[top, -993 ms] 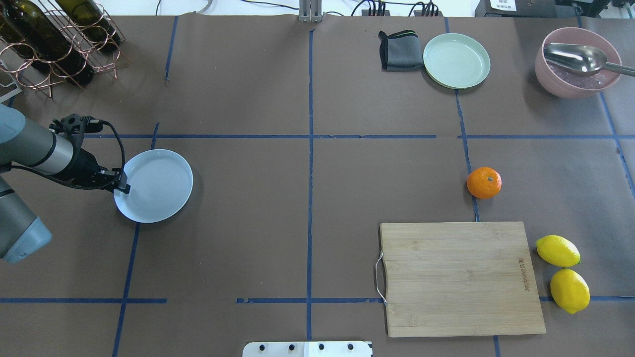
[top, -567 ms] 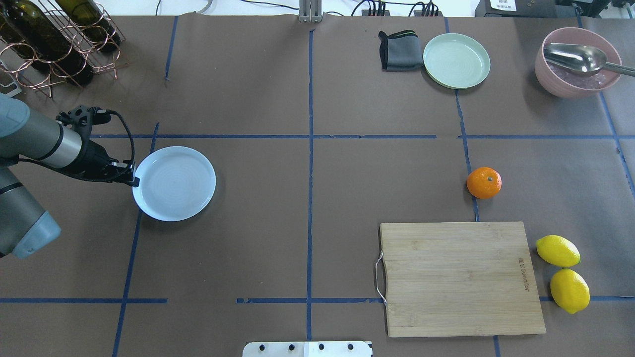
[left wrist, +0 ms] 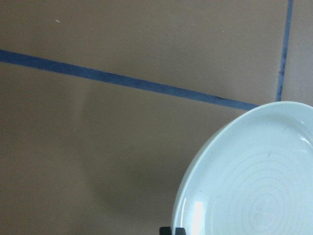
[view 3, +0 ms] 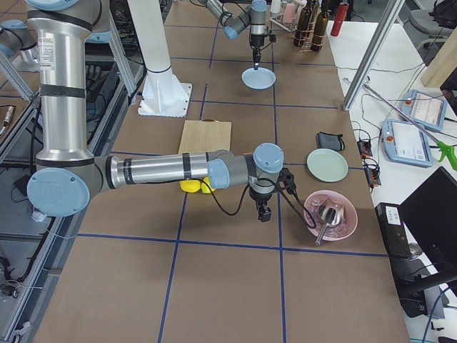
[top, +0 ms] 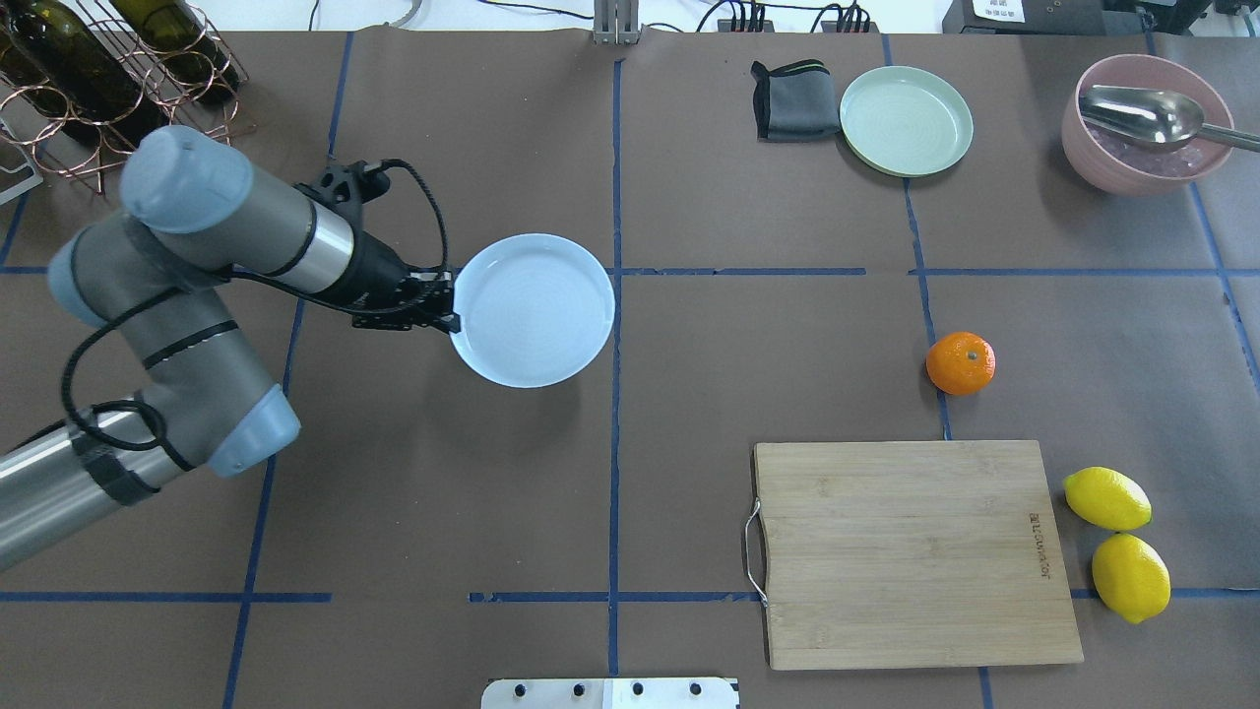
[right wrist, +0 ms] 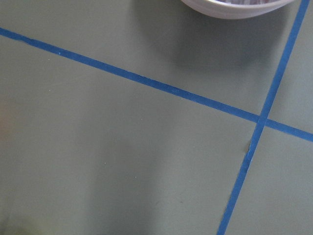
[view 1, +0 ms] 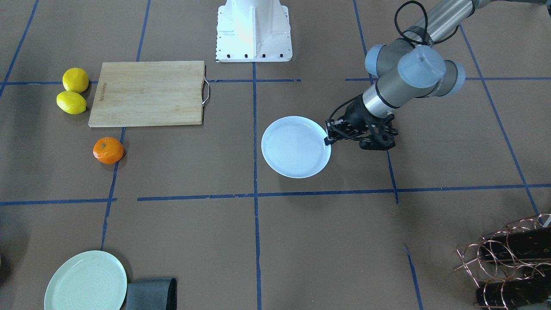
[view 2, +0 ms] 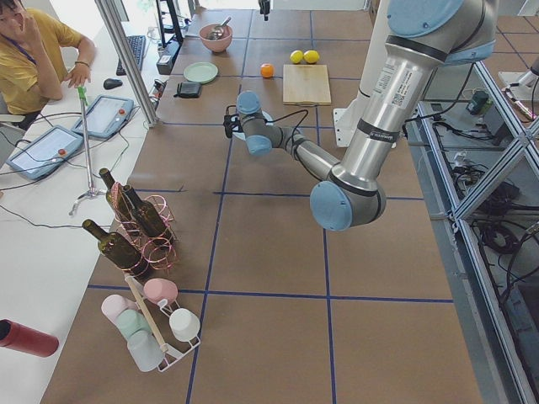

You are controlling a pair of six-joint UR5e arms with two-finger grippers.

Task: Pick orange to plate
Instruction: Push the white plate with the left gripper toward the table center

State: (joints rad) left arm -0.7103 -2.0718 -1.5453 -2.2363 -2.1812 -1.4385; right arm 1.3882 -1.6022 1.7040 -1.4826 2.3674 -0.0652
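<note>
The orange rests on the brown table right of centre, just beyond the cutting board; the front-facing view has this orange at its left. My left gripper is shut on the near-left rim of the pale bluish-white plate and holds it near the table's centre line. From the front, the left gripper pinches the plate at its right edge. The left wrist view is partly filled by the plate. My right gripper shows only in the right side view, near the pink bowl; it is open and empty.
A wooden cutting board lies at the near right, two lemons beside it. At the far right stand a pale green plate, a grey cloth and a pink bowl with a spoon. A bottle rack fills the far left corner.
My left arm has carried the plate from the table's left side rightward and a little farther away, up to the centre line. The orange has not moved.
</note>
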